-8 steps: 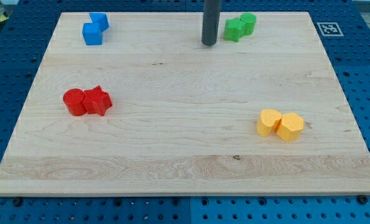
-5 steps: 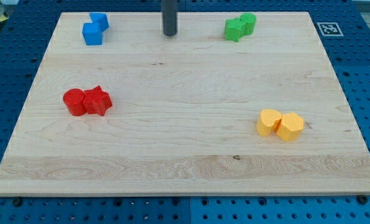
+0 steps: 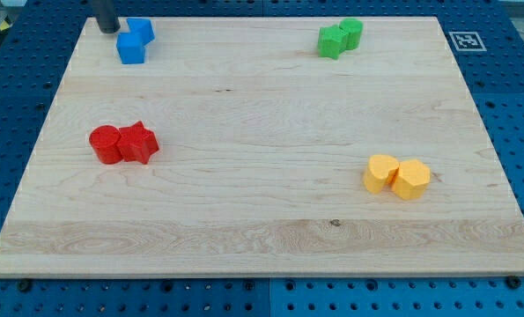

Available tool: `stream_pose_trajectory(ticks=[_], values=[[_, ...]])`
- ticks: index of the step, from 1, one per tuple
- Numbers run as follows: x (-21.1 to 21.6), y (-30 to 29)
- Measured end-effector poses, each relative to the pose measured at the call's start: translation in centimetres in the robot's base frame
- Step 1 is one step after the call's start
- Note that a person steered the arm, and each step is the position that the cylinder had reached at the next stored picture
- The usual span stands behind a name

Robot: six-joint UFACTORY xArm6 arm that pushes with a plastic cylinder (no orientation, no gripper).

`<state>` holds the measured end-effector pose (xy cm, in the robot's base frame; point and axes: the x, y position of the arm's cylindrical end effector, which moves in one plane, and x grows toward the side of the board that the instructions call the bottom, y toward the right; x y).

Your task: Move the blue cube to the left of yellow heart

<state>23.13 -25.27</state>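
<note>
The rod's tip (image 3: 107, 30) stands at the wooden board's (image 3: 262, 220) top-left corner, just left of the blue cube (image 3: 130, 48), which touches a second blue block (image 3: 141, 29). The yellow heart (image 3: 381, 173), against a yellow hexagonal block (image 3: 411, 180), lies well apart from that cube, toward the view's bottom right.

Red blocks (image 3: 123, 143), green blocks (image 3: 341, 38)

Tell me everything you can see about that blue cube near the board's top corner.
The blue cube is a small, bright blue block with flat faces, plastic by its look. It sits upright on the wooden board near the view's top left corner. Another blue block touches it from above and to the right. My tip, the dark rod's lower end, stands just up and left of the cube; whether they touch I cannot tell.
</note>
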Motion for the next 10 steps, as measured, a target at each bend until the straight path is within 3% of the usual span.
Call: stream_pose_trajectory(ticks=[2, 5, 7, 8, 9, 10], values=[[4.3, 4.3], [3.2, 10.3], [10.2, 13.5], [10.2, 16.7], [7.5, 18.8], [9.7, 22.7]])
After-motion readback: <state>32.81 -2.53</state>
